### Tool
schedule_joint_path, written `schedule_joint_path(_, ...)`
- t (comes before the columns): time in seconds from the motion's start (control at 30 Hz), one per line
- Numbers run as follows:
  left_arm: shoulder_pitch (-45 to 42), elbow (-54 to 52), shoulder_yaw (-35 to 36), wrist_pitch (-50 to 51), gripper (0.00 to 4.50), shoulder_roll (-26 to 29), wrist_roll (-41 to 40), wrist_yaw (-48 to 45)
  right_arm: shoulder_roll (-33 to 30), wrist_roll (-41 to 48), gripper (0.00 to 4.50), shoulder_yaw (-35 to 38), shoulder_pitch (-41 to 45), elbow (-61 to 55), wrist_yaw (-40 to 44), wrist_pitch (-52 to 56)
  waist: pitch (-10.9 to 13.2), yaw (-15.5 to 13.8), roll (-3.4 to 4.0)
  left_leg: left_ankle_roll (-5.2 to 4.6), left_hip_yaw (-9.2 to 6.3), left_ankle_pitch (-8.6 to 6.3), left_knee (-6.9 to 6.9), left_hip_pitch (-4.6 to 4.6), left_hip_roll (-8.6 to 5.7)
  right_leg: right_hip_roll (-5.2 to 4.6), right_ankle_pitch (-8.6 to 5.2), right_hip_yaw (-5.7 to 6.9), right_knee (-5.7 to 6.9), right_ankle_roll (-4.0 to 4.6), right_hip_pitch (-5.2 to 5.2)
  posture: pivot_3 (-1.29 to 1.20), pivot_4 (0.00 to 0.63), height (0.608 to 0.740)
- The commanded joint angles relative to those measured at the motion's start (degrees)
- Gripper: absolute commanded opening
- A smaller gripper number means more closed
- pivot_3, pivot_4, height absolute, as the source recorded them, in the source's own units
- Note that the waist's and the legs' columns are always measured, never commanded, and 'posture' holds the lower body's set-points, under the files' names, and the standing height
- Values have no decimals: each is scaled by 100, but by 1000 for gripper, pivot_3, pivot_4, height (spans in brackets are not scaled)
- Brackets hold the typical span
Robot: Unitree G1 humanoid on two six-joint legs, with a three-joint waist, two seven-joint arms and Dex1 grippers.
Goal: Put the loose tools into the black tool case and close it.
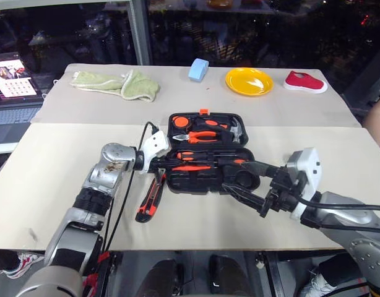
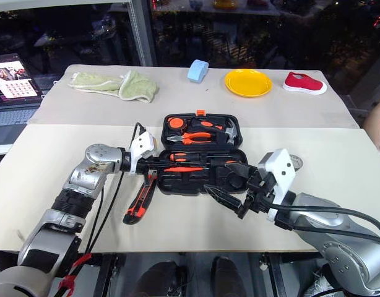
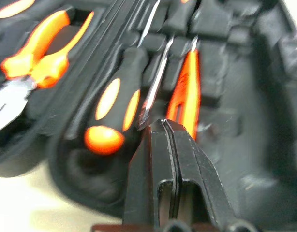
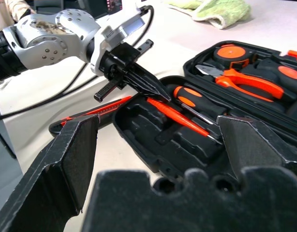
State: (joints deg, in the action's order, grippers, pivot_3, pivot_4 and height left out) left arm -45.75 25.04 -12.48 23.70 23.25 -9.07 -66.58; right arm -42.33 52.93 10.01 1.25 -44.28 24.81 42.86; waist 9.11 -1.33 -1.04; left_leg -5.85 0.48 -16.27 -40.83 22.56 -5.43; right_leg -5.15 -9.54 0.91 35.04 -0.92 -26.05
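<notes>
The black tool case [image 1: 205, 151] lies open on the near table [image 1: 54, 185], its far half holding the orange-handled pliers [image 1: 205, 135] and the steel hammer [image 1: 236, 130], its near half already holding a black-and-orange screwdriver [image 4: 194, 104] and the slim orange tester screwdriver [image 4: 175, 116] in their recesses. The left gripper [image 4: 155, 89] is seen with its fingers pressed together, empty, its tip resting just over the near half beside the screwdriver handle. The utility knife [image 1: 151, 198] lies loose on the table just beside the case's left edge, below the left wrist. The right gripper [image 1: 246, 182] is held with its fingers spread wide and empty at the case's near right corner. A tape roll [image 2: 294, 162] is glimpsed on the table behind the right hand. The knife and the roll are judged not yet stowed, and the lid not yet closed. If the closed fingertips were pushed further in, a seated screwdriver could be levered out of its recess, or the light case shoved across the table. The knife could be knocked away by the left forearm. Closing may be blocked by any tool not seated flat. On the far table lie a green cloth [image 1: 125, 83], a blue tape roll [image 1: 198, 69], a yellow plate [image 1: 249, 81] and a red shoe [image 1: 304, 81], all well apart; a laptop [image 1: 13, 80] stands at the left.
</notes>
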Motion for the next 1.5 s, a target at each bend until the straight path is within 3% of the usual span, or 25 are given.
schedule_joint_path(0.03,-26,41,-113,-351,32,43,187,8,2,-1,4500,107,-8,-166,-3,-77,0,-2,0,0,0,0,0,0,0,0,0,0,0,0,0,0,150,732)
schedule_joint_path(0.77,334,170,-586,-1373,32,290,851,12,30,37,4500,140,-14,-168,-50,-73,-1,-11,1,-2,-1,-2,-1,-12,0,-3,0,-1,0,0,13,0,150,732)
schedule_joint_path(1.0,170,189,-271,-1080,32,237,557,11,18,53,4500,138,-16,-164,-39,-58,-1,-8,1,-4,0,-3,-1,-24,0,-3,0,-1,0,0,27,0,150,732)
schedule_joint_path(1.13,300,-415,62,-675,32,518,163,-171,-94,-11,4500,137,75,-75,88,-53,-1,11,1,-4,0,-2,-1,-21,0,-2,0,-1,2,0,22,0,150,732)
schedule_joint_path(1.23,498,-1053,318,-53,621,840,-155,-260,-274,-156,4500,148,118,-6,293,-94,0,63,1,-5,1,1,0,-9,0,0,0,-4,9,0,1,0,150,732)
schedule_joint_path(1.5,1644,-2885,1739,1525,3699,2334,-1069,-154,-630,-385,4500,253,516,607,1090,-265,2,78,4,1,1,-2,4,0,0,3,-1,-2,2,1,-9,0,150,732)
